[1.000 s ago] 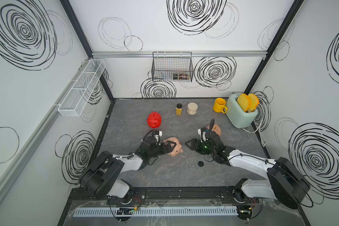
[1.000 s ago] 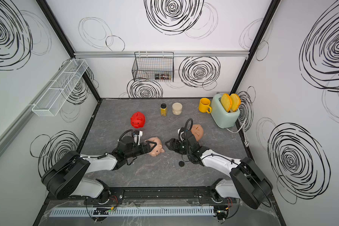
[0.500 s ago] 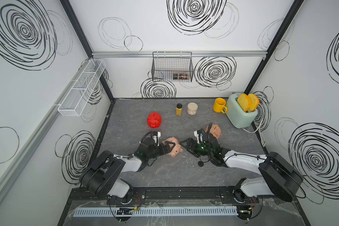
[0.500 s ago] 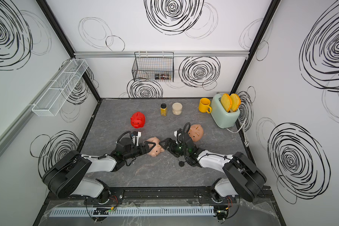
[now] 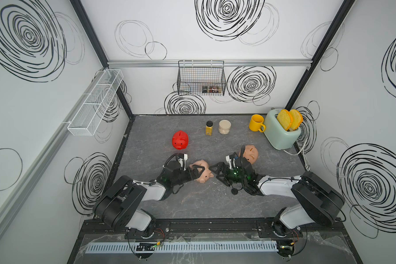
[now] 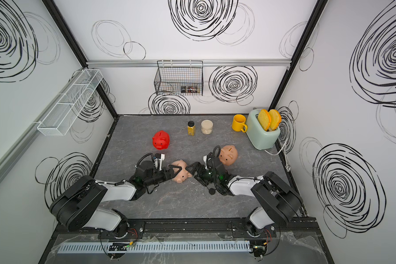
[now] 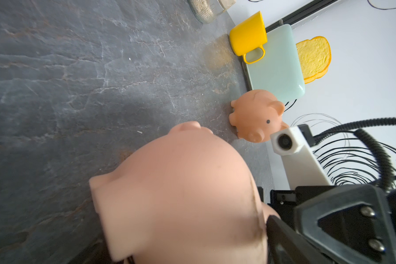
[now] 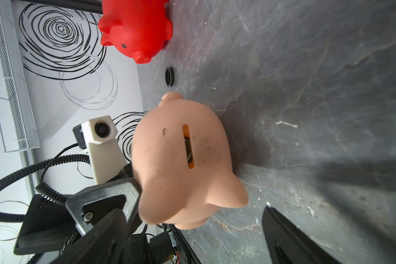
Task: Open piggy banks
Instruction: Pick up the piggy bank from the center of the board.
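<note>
Two grippers meet over the grey table [image 5: 272, 205]. Our left gripper [image 5: 198, 173] clamps the pale pink pig [image 5: 205, 178] mid-table, tipped so its coin slot [image 8: 188, 146] faces our right gripper [image 5: 215, 173], whose jaws stand wide apart just beside it. Peach-tan pig [image 5: 250, 154] and red pig [image 5: 180, 140] stand farther back. Two black plugs lie loose. We judge the belly must turn toward the free jaws before pinching its plug squarely.

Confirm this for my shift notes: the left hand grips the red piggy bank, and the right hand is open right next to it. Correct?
One thing is off: the left hand grips the pale pink piggy bank, not the red piggy bank, which stands apart. Both top views show it. The right hand is open right next to it.
</note>
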You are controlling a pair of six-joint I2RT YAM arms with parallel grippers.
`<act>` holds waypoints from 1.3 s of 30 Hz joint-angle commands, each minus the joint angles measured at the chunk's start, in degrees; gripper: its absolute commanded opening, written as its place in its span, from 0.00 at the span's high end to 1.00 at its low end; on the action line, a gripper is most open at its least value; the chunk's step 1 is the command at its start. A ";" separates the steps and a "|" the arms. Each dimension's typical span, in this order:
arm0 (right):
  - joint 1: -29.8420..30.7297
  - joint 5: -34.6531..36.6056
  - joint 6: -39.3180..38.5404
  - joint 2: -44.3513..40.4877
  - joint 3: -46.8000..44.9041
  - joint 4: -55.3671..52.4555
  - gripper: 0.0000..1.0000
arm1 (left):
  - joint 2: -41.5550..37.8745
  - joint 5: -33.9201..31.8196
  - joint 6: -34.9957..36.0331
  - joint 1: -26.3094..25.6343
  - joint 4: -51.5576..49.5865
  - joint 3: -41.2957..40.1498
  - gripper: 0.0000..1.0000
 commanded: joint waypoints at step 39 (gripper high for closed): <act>0.15 -2.52 8.72 10.04 0.15 18.77 0.02 | 1.87 0.91 -0.38 0.28 -2.10 -0.88 0.04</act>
